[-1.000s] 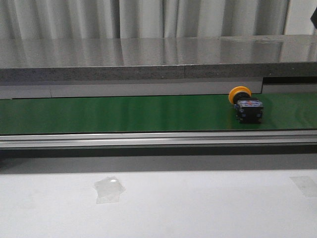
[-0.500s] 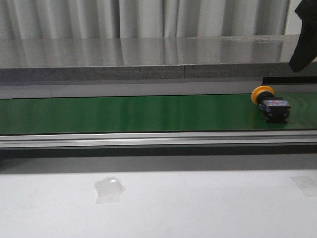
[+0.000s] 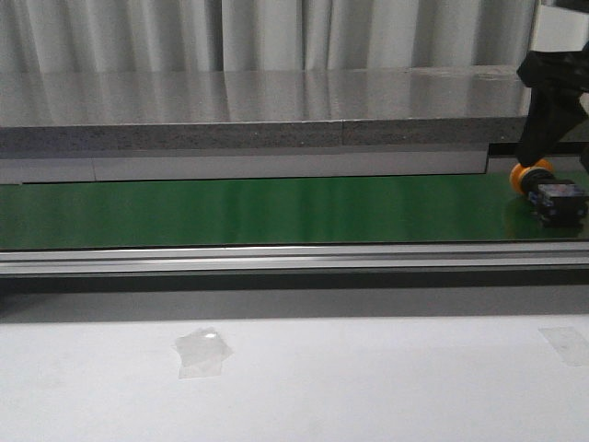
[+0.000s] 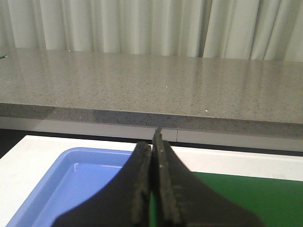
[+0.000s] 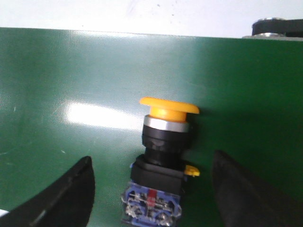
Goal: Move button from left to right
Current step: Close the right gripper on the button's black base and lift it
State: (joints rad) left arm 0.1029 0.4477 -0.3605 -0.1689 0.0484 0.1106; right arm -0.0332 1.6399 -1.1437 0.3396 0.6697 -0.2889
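The button (image 3: pixel 550 190) lies on its side on the green belt (image 3: pixel 258 212), at the far right end in the front view. It has a yellow-orange mushroom cap (image 5: pixel 169 108), a silver collar under it, a black neck and blocky black body, a small yellow tab on one side, and a blue terminal block with a red mark at the base (image 5: pixel 151 203). No writing or brand can be read on it. The right gripper (image 5: pixel 151 189) hangs over the button with its black fingers (image 5: pixel 66 194) spread wide, one on each side of the body, neither touching it; in the front view the dark arm (image 3: pixel 552 87) comes down just above the cap. The left gripper (image 4: pixel 152 189) has its two dark fingers pressed together with nothing between them. Beneath it in the left wrist view sits a light blue tray (image 4: pixel 61 184), nothing visible in the part shown, next to the green belt. A grey speckled counter (image 3: pixel 258 106) runs behind the belt, with pale curtains (image 3: pixel 267 32) beyond. A metal rail (image 3: pixel 276 258) edges the belt's near side, and a scrap of clear tape (image 3: pixel 202 352) lies on the white table (image 3: pixel 386 387).
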